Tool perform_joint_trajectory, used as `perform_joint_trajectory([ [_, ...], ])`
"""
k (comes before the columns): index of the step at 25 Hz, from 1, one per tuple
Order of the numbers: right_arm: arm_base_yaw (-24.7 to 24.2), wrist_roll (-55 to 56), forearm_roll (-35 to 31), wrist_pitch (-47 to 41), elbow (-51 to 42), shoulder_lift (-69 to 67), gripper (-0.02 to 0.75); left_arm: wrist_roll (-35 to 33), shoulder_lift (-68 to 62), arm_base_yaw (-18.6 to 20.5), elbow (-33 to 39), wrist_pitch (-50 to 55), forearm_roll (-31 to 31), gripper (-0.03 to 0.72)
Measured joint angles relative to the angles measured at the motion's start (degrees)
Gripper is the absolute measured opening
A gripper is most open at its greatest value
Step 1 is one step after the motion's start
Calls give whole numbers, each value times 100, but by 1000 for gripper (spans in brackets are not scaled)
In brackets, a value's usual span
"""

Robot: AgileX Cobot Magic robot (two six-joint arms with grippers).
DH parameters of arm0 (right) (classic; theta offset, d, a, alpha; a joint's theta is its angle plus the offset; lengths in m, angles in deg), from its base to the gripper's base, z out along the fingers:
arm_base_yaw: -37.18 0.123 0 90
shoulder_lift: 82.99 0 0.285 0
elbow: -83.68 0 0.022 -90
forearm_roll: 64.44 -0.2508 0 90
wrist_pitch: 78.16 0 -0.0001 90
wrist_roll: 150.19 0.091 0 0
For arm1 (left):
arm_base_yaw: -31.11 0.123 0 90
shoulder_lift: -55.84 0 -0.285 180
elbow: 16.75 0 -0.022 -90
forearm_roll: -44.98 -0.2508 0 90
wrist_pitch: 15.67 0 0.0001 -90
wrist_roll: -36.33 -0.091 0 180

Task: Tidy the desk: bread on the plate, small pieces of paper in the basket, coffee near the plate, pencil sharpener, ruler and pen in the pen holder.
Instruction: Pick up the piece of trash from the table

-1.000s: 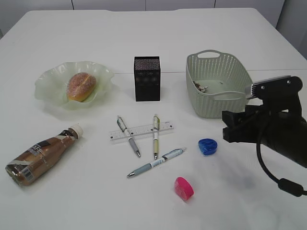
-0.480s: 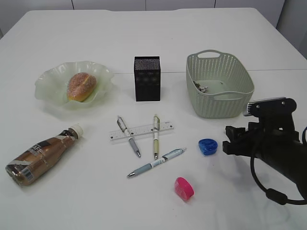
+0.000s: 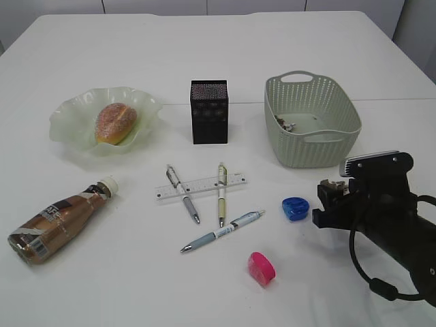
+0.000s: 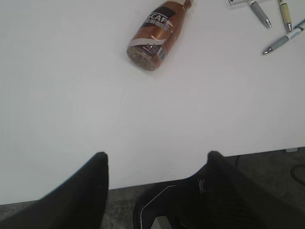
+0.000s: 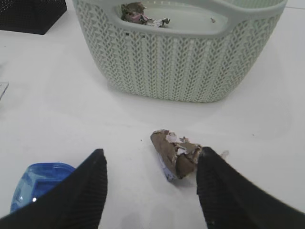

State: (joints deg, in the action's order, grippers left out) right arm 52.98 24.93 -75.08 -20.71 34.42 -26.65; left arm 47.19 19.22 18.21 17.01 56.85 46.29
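Basket (image 3: 312, 121) is holding one paper scrap (image 5: 141, 14); plate (image 3: 71, 127) is holding bread (image 3: 114, 122). Right gripper (image 5: 150, 183), jaws apart, is straddling a second scrap (image 5: 175, 153) at basket's 6 o'clock

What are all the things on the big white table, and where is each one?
bread: one, golden-brown, on the plate
plate: one, pale green, back left
coffee: one, brown, lying front left
pen holder: one, black, back middle
basket: one, grey-green, back right
paper scraps: two, brownish; one in the basket, one on the table before it
ruler: one, clear, middle, under two pens
pens: three, middle
sharpeners: blue, pink, front
left gripper: black, open, at table edge
right gripper: black, open, by the loose scrap
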Motion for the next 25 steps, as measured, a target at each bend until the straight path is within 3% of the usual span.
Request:
perform_joint_trajectory([
  [12, 0, 0, 52, -376, 278, -27, 468, 24, 0, 0, 0, 0, 0, 460],
  [25, 0, -37, -347, -660, 471, -37, 468, 35, 0, 0, 0, 0, -10, 460],
])
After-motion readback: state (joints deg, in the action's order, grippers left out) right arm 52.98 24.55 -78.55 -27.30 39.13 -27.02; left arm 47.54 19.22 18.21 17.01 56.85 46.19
